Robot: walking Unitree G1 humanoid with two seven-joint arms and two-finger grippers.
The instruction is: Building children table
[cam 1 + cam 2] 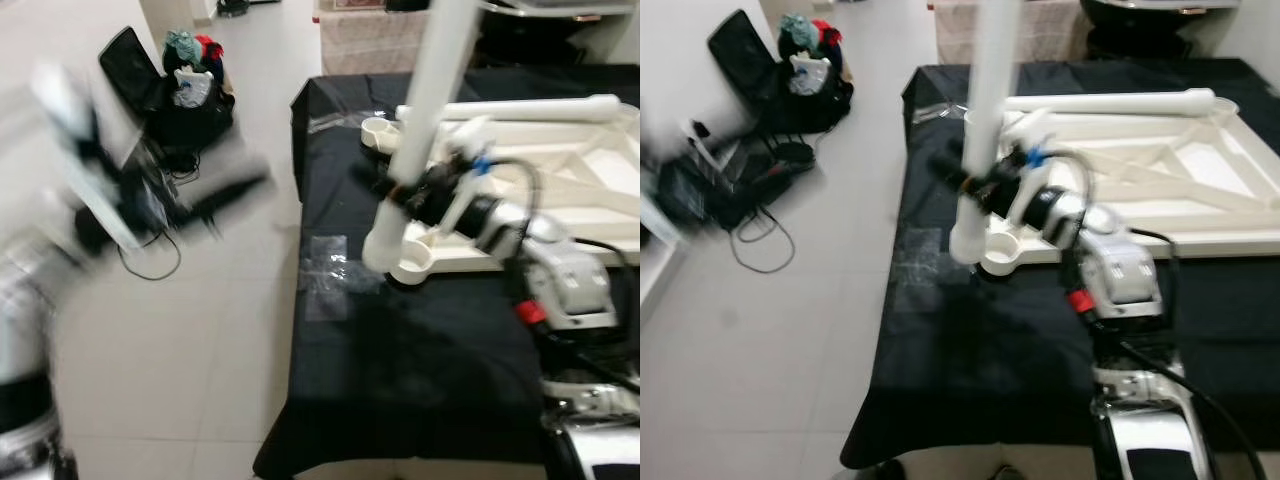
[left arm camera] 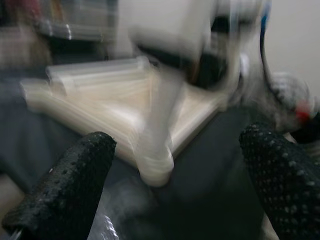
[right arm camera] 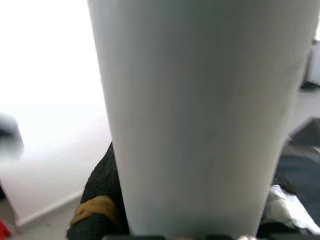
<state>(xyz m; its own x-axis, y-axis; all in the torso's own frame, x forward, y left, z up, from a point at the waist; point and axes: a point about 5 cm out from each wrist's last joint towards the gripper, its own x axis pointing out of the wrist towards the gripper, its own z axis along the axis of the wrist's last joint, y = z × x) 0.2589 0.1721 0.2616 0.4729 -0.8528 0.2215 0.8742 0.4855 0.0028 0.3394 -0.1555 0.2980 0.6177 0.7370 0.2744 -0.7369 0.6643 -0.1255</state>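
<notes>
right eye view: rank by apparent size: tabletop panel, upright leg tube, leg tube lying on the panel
1. tabletop panel, largest.
2. upright leg tube in the right gripper.
3. lying leg tube.
The two tubes look alike; the upright one is nearer and cropped, so unsure.

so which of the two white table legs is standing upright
The table leg clamped in the right gripper stands upright, its lower end over the corner socket of the upturned tabletop. The other leg lies flat across the tabletop's far edge.

white table leg (image 1: pixel 985 130): upright, clamped in right gripper (image 1: pixel 985 183) | foot above corner socket (image 1: pixel 1002 250) | cream tabletop (image 1: pixel 1160 180): upside down, beside gripper
</notes>
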